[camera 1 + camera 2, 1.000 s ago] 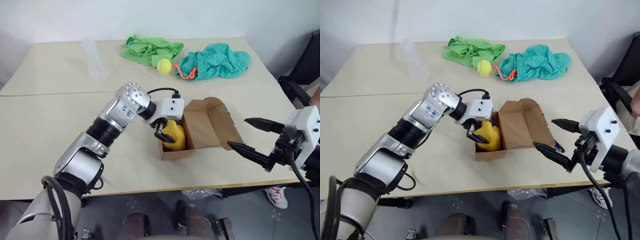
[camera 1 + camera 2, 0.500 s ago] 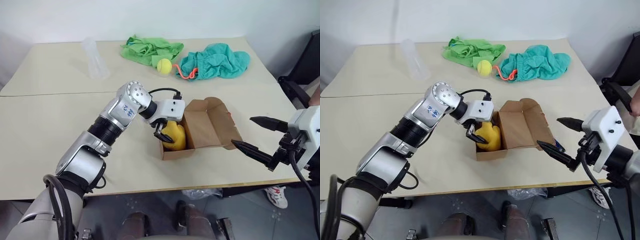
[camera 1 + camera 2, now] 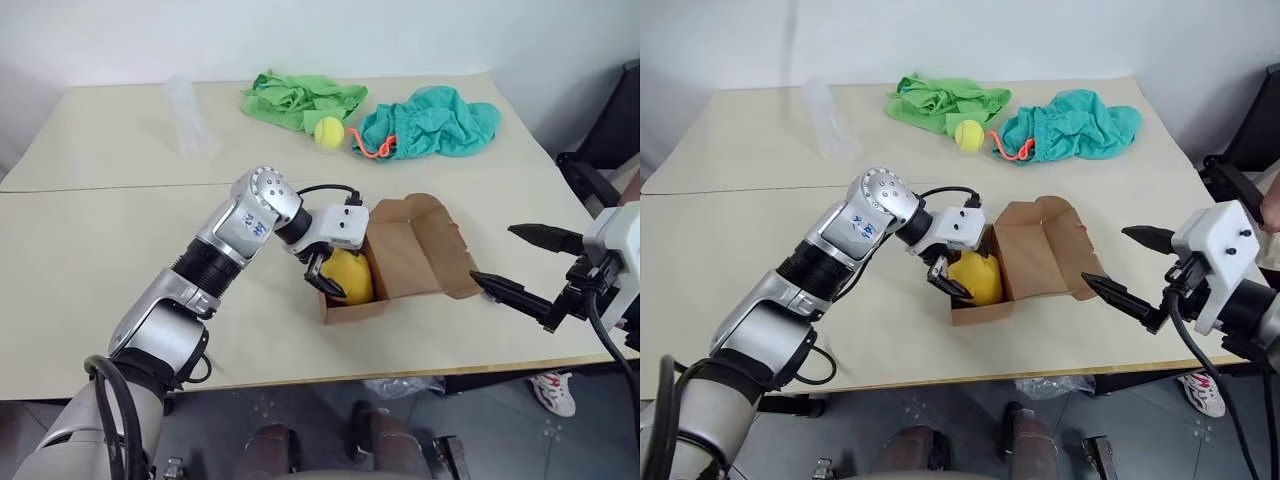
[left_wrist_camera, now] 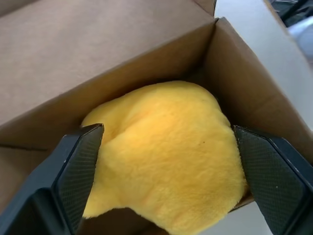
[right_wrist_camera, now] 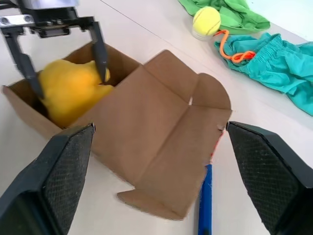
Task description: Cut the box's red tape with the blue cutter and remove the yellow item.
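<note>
Head view: your left gripper (image 3: 330,278) reached into the open box (image 3: 400,262) on the table (image 3: 120,240), its 2 fingers spread wide around the yellow item (image 3: 350,276).
Left wrist: both fingers (image 4: 78,171) flanked the yellow item, barely pressing it.
Right wrist: your right gripper (image 5: 161,181) stood wide open, empty; the blue cutter (image 5: 205,200) lay beside the flap's red tape (image 5: 215,145).

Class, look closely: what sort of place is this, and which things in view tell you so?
Probably a robot test room or lab, not a home: a plain pale table against a bare wall, staged props such as the opened box and tennis ball, and a person's shoe beneath.
</note>
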Controlling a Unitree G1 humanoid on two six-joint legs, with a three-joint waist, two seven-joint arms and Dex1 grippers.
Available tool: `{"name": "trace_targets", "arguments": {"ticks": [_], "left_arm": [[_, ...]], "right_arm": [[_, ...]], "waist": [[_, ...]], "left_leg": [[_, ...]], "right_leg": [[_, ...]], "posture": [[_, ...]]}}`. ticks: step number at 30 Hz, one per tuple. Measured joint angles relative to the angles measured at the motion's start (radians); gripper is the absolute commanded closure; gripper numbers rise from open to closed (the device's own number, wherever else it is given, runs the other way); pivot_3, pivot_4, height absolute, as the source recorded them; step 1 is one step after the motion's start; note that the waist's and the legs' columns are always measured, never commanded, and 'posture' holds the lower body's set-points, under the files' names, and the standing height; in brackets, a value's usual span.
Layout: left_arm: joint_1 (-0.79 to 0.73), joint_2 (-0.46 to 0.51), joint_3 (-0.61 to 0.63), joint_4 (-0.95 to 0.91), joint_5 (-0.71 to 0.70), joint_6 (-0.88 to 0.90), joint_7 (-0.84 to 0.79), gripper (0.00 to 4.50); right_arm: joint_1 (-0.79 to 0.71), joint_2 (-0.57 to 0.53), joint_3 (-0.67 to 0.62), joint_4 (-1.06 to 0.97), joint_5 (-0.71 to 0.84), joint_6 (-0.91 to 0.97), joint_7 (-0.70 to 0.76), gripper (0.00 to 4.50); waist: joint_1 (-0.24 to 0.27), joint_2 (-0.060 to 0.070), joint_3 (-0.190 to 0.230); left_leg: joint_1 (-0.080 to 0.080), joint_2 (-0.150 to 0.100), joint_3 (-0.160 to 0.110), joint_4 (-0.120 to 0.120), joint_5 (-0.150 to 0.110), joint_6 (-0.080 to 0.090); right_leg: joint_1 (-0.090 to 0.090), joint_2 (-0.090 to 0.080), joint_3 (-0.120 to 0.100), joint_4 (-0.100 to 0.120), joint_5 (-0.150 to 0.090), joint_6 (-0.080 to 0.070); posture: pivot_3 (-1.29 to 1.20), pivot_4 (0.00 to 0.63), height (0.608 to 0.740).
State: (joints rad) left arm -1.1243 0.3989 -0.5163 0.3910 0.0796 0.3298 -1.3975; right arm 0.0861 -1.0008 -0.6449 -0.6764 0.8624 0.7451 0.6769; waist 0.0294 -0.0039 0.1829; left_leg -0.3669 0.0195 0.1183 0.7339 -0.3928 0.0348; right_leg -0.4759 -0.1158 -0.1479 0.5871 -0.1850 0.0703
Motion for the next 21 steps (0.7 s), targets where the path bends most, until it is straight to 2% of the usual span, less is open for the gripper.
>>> {"name": "trace_targets", "arguments": {"ticks": [1, 4, 16, 18, 21], "left_arm": [[0.000, 0.001, 0.000, -0.002, 0.000, 0.003, -0.003, 0.03], [0.001, 0.010, -0.002, -0.021, 0.005, 0.006, -0.013, 0.57], [0.001, 0.010, -0.002, -0.018, 0.022, -0.015, 0.007, 4.23], [0.001, 0.009, -0.002, -0.018, 0.022, -0.015, 0.009, 4.48], [-0.001, 0.006, 0.021, -0.007, 0.015, -0.012, 0.029, 4.48]], "right_arm": [[-0.001, 0.000, 0.000, 0.000, -0.001, 0.000, 0.001, 0.00], [-0.002, 0.000, 0.000, 0.006, -0.008, 0.000, 0.008, 0.00], [-0.028, -0.002, 0.001, 0.021, -0.037, 0.000, 0.028, 0.00], [-0.028, -0.003, 0.001, 0.022, -0.040, 0.000, 0.031, 0.00], [-0.026, -0.003, 0.000, 0.022, -0.040, 0.000, 0.040, 0.00]], "waist": [[0.000, 0.000, 0.000], [-0.001, 0.000, 0.000], [0.000, 0.000, 0.000], [0.000, 0.000, 0.000], [0.000, 0.000, 0.000]], "left_leg": [[0.000, 0.000, 0.000, 0.000, 0.000, 0.000], [0.000, 0.000, 0.000, 0.000, 0.000, 0.000], [0.000, -0.001, 0.001, 0.000, 0.000, 0.001], [0.000, -0.001, 0.001, 0.000, 0.000, 0.001], [0.000, -0.001, 0.001, 0.000, 0.000, 0.001]], "right_leg": [[0.000, 0.000, 0.000, 0.000, 0.000, 0.000], [0.000, 0.000, 0.000, 0.000, 0.000, 0.000], [0.000, 0.000, 0.001, 0.000, 0.000, 0.001], [0.000, 0.000, 0.001, 0.000, 0.000, 0.001], [0.000, 0.000, 0.001, 0.000, 0.000, 0.001]], "posture": [[0.00, 0.150, 0.740], [0.00, 0.150, 0.740], [0.00, 0.150, 0.740], [0.00, 0.150, 0.740], [0.00, 0.150, 0.740]]}}
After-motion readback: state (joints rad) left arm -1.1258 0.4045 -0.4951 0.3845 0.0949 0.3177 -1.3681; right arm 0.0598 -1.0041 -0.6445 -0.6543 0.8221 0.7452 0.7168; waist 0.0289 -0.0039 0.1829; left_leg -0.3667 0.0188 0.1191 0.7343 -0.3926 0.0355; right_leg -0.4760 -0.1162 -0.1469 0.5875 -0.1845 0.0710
